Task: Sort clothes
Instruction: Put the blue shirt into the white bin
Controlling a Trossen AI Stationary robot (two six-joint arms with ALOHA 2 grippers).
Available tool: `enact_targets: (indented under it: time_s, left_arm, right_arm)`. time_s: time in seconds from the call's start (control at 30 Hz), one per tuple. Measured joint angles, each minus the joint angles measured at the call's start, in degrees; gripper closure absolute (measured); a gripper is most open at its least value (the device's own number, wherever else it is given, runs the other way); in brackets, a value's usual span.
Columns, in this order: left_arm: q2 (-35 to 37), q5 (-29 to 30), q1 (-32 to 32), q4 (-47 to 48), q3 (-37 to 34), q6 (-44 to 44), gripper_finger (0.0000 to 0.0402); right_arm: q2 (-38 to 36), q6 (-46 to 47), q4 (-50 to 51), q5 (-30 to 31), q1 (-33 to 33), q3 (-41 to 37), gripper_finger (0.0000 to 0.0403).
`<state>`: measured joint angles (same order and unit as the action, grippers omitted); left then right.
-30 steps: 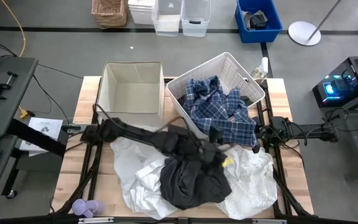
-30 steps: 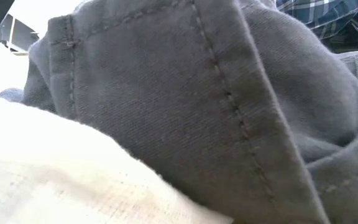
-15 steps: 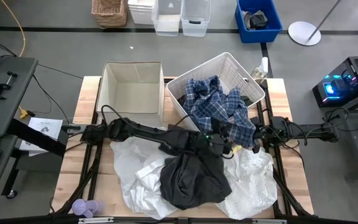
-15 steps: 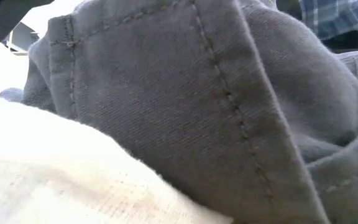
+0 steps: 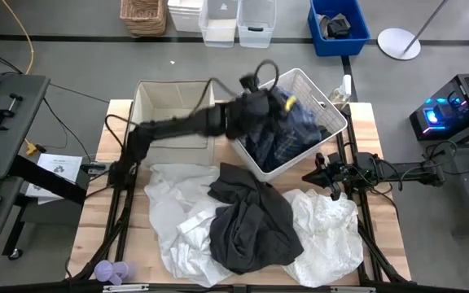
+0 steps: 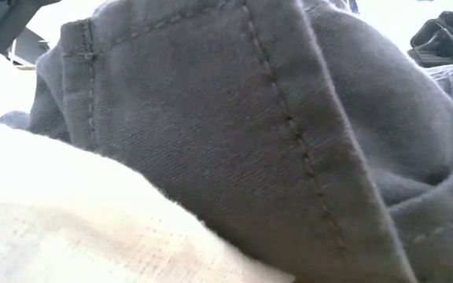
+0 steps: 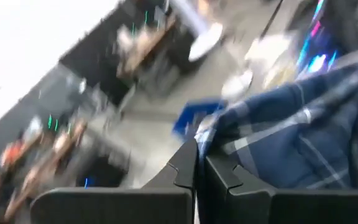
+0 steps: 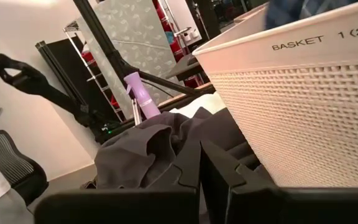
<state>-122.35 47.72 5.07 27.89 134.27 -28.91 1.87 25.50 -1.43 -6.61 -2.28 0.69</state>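
Dangling plaid shirt [image 5: 287,134] from left gripper [image 5: 277,96]

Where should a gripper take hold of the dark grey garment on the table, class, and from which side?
Probably at the raised fold near the top of the dark grey garment, coming straight down from above. It lies heaped on the white garments, so its ridges stand up for pinching, while its edges lie flat on the cloth beneath.

Counting four garments: one plaid shirt [image 5: 287,134] up in the white basket [image 5: 332,114] at the worktop's far right, one dark grey piece [image 5: 251,220] mid-worktop, two white ones [image 5: 173,220] [image 5: 328,232] along the near edge. Two containers: that basket plus one beige bin [image 5: 173,114] at the far left. Two arms, so two grippers [image 5: 279,102] [image 5: 320,175]. One purple bottle [image 5: 112,271], near-left corner.
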Motion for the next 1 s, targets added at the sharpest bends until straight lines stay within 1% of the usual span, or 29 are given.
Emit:
enact_targets:
  time_s: [0.1,0.17,0.23,0.3,0.37,0.4,0.43,0.5,0.6,0.7,0.83,0.9,1.0]
  left_arm:
    - [-0.36,-2.27,4.65,14.23,-0.34,9.56,0.0401]
    - [-1.38,-7.58,6.71,24.30,-0.41,18.85,0.0401]
    - [-3.05,-15.01,7.87,32.61,-0.47,26.02,0.0401]
    - [-4.60,-23.59,8.31,36.65,-0.58,28.74,0.0401]
    - [-5.98,-31.97,8.07,38.05,-0.63,28.21,0.0401]
    - [-6.32,-34.66,7.73,38.20,-0.63,27.96,0.0401]
    - [-6.83,-35.61,7.25,38.31,-0.60,28.00,0.0400]
    - [-7.12,-34.83,6.61,38.19,-0.54,28.29,0.0393]
    - [-7.22,-33.23,6.21,37.16,-0.53,28.13,0.0372]
    - [-6.93,-32.37,6.41,35.87,0.63,26.69,0.0339]
    - [-4.36,-30.52,6.59,32.74,0.72,25.67,0.0282]
    - [-3.21,-27.84,6.60,31.91,0.64,23.46,0.0252]
    - [-1.48,-21.64,6.42,30.49,0.54,19.82,0.0210]
  right_arm:
    - [0.00,0.01,0.00,0.00,0.00,-0.01,0.0402]
    - [0.00,0.02,0.00,0.00,0.00,-0.02,0.0402]
    - [0.00,0.00,0.00,0.00,0.00,-0.01,0.0402]
    - [-0.03,0.00,0.00,0.00,0.01,-0.01,0.0402]
    - [0.13,0.00,-0.02,0.02,0.01,0.00,0.0402]
    - [0.11,0.00,0.00,0.02,0.00,-0.02,0.0402]
    - [0.15,0.02,0.00,0.02,0.00,-0.01,0.0402]
    - [0.24,0.00,-0.02,0.02,0.00,-0.02,0.0402]
    - [0.50,0.00,0.00,0.02,0.00,-0.02,0.0402]
    - [0.50,0.01,-0.02,0.02,0.00,-0.01,0.0402]
    - [0.70,0.00,-0.02,0.04,0.00,0.00,0.0402]
    - [0.79,0.01,0.00,0.04,0.00,-0.01,0.0402]
    - [0.78,0.00,0.00,0.02,0.00,-0.01,0.0402]
